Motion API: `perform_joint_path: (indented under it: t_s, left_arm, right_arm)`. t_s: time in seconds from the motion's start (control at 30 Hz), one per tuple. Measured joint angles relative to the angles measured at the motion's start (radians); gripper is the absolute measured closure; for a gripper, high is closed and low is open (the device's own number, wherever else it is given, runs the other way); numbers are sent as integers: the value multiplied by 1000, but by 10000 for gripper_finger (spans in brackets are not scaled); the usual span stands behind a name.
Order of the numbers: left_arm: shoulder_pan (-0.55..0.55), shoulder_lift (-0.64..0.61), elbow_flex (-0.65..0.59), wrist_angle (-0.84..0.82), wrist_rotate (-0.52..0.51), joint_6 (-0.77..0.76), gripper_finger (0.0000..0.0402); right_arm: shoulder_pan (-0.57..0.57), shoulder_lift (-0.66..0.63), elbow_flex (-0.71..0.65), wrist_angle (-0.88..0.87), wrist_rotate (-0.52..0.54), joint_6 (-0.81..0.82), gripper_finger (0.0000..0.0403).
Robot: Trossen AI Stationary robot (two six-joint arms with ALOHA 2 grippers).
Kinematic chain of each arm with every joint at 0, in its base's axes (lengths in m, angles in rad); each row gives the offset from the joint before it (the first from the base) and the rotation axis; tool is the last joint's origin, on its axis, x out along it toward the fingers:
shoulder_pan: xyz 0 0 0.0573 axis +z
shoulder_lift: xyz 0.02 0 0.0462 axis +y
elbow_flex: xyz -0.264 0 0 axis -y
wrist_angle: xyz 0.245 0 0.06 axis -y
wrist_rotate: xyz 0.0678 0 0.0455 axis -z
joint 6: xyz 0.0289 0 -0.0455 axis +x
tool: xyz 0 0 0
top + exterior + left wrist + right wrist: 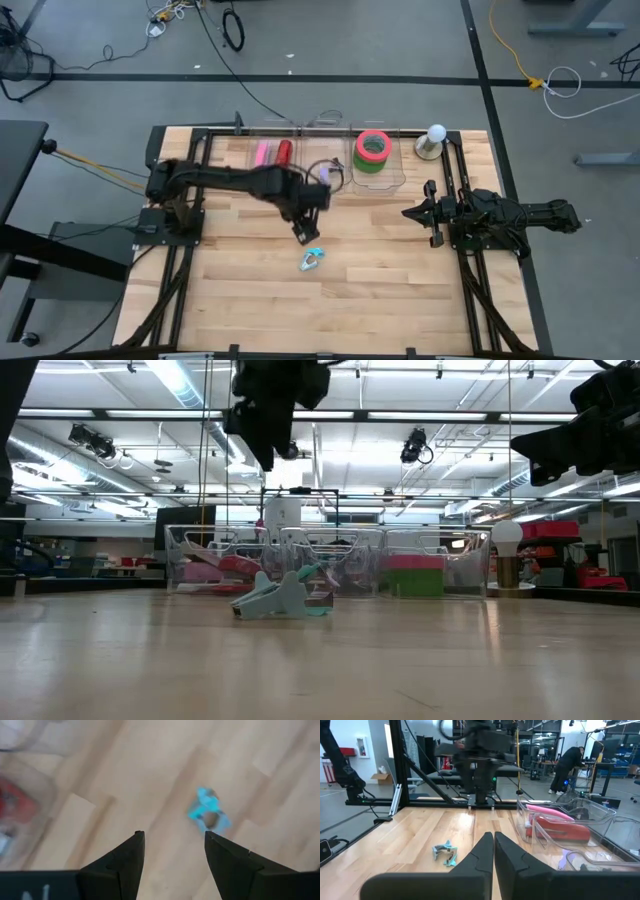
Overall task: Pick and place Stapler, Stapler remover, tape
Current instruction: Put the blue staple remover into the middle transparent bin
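Stapler remover [311, 260] lying loose on bare table [250, 300], waiting for pickup. Left gripper [304, 234] hanging well above it, jaws spread, holding nothing, likely lining up for grasp. Stapler [283, 152] already sitting in clear tray [392, 180] beyond, tape rolls [372, 150] stacked further right. Right gripper [436, 213] idling, clenched empty. Nothing blocking descent.

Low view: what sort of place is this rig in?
Likely a robotics lab or workshop: exposed ceiling strip lights, a wooden plank worktable, loose floor cables, a person at distant benches.
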State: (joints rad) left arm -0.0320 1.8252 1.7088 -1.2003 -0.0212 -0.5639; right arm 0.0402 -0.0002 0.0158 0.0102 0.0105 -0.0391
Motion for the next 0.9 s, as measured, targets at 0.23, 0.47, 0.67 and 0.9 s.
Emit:
perform_joint_path:
  t_s: [0.23,0.47,0.67,0.9]
  left_arm:
    - [-122,0,0,4,-1,-20,191]
    - [-198,0,0,57,-10,-31,191]
    - [-250,0,-1,127,-12,-27,191]
    - [-300,0,-1,196,-26,-27,191]
  right_arm:
    - [0,0,0,0,0,0,385]
    - [0,0,0,0,0,0,385]
    - [0,0,0,0,0,0,385]
    - [0,0,0,0,0,0,385]
